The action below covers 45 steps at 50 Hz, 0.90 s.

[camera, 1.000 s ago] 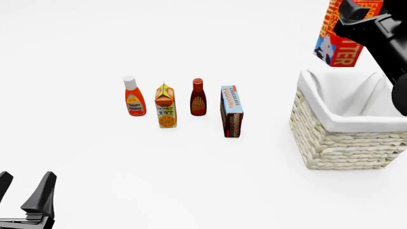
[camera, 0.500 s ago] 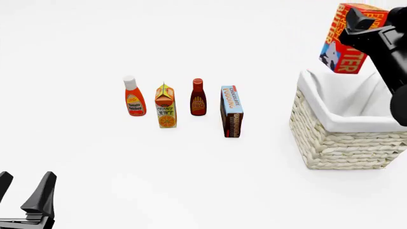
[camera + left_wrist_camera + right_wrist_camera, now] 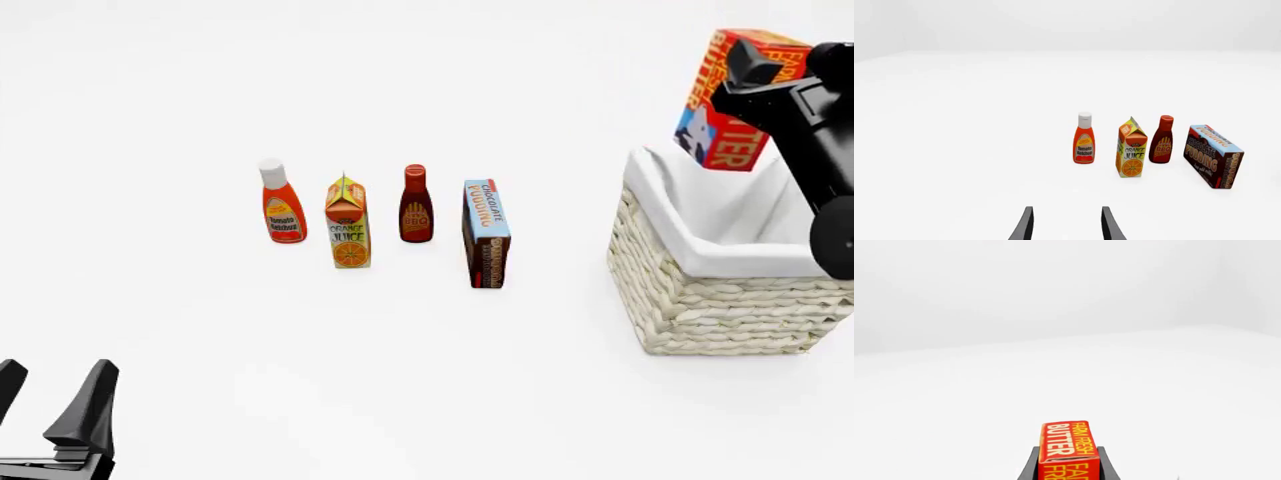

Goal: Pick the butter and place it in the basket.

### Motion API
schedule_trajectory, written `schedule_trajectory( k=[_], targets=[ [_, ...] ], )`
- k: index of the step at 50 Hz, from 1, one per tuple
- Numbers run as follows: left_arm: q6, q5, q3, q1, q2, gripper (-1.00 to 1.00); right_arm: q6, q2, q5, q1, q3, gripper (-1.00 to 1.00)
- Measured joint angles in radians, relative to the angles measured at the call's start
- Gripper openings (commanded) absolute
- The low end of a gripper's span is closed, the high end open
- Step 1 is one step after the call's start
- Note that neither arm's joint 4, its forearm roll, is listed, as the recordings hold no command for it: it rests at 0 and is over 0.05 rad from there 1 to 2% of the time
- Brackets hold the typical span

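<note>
One small box, the butter (image 3: 731, 100), hangs clamped in the right gripper (image 3: 750, 82) above the basket (image 3: 707, 290), at two o'clock in the front view. It looks light, stiff and slick-sided, so pinching its flat faces seems safest. The left gripper (image 3: 51, 400) idles, fingers apart.

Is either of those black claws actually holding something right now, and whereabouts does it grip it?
Yes. The right pincer holds the small red-orange butter box, its fingers pressing the box's two long sides near one end. The left pincer is open and holds nothing.
</note>
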Motion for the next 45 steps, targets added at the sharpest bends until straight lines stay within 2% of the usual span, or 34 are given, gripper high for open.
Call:
schedule_trajectory(
  k=[45],
  targets=[
    [0.0,0.0,0.0,0.0,0.0,1.0,-0.002,0.024,-0.036,-0.082,0.032,-1.0]
  ],
)
